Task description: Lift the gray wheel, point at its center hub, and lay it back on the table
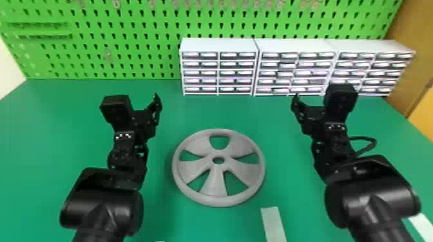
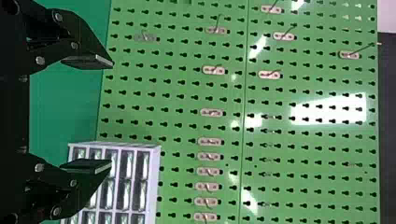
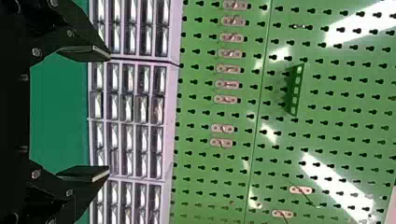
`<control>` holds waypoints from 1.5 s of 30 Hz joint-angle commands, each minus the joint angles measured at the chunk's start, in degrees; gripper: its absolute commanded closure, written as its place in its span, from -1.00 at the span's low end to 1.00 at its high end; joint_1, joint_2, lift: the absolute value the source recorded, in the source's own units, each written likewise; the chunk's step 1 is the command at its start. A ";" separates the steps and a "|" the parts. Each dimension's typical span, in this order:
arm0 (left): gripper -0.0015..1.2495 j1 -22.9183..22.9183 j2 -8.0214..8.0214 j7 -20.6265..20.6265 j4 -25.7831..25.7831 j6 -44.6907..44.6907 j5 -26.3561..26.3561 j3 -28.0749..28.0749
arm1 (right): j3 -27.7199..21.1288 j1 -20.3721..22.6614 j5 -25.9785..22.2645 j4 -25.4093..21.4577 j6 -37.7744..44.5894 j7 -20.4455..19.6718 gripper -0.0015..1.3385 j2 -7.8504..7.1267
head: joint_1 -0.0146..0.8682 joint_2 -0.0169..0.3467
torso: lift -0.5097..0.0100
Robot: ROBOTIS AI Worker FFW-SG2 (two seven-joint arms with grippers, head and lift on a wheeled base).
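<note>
The gray wheel [image 1: 216, 183] lies flat on the green table [image 1: 219, 112], between the 2 arms and apart from both grippers, its 5 openings and round center hole in plain sight. In the head view, the left gripper [image 1: 145, 119] is partly covered by the black block on its own wrist, so just 1 finger can be made out; the right gripper [image 1: 311, 117] is covered the same way. Seen from the wrists, the 2 fingers of each are spread wide, with a gap between them. Both arms are cut off by the bottom edge, and so is a pale strip [image 1: 273, 222] near the wheel. The right gripper's wrist block also hides the low corners where 2 of the 3 white drawer cabinets [image 1: 219, 45] meet. These stand side by side at the back of the table, against the green pegboard [image 1: 129, 58], each with 5 rows of small drawers. The drawer fronts look clear and catch the light; what is inside them is too hard to make out. The pegboard runs past the top edge, and small hooks [image 2: 212, 113] are fixed to it.
</note>
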 commanded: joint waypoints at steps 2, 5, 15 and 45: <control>-0.20 -1.05 -0.17 -0.24 1.18 -1.08 0.65 -0.08 | -0.04 0.88 -0.27 -0.32 -0.24 0.00 -0.39 0.39 | 0.60 -0.64 | 0.59; -0.20 -1.23 -0.17 -0.24 1.44 -1.08 0.65 -0.52 | -1.19 1.67 -0.27 -0.68 -0.33 0.00 -0.39 1.19 | 0.60 -0.64 | 0.59; -0.20 -1.14 -0.17 -0.68 2.06 -1.08 0.82 -1.31 | -2.94 2.90 -0.36 -0.94 -0.33 0.00 -0.39 1.80 | 0.60 -0.64 | 0.59; -0.20 -1.58 -0.17 -0.95 2.41 -1.08 1.88 -1.75 | -4.09 3.69 -0.54 -0.94 -0.33 0.00 -0.39 2.86 | 0.60 -0.64 | 0.59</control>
